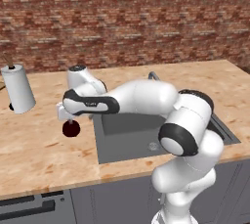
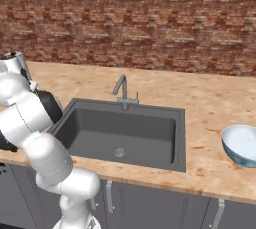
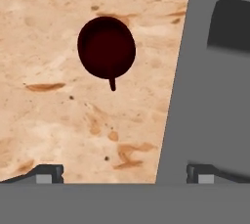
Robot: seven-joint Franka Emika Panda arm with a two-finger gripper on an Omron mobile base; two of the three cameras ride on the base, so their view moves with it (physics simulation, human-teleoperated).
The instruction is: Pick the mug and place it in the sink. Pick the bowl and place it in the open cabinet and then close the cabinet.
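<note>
even flat light, soft rendered blur

Two base views flanking sink on counter, hand view straight down, close

A white paper towel roll stands up on the light brown counter, far to the left. A red brick wall runs along behind. Grey drawers sit under the counter.

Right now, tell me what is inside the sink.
The sink holds no mug or bowl: just its bare dark grey floor with the round drain, and the faucet at its back rim. In the left base view the arm covers part of the basin.
</note>
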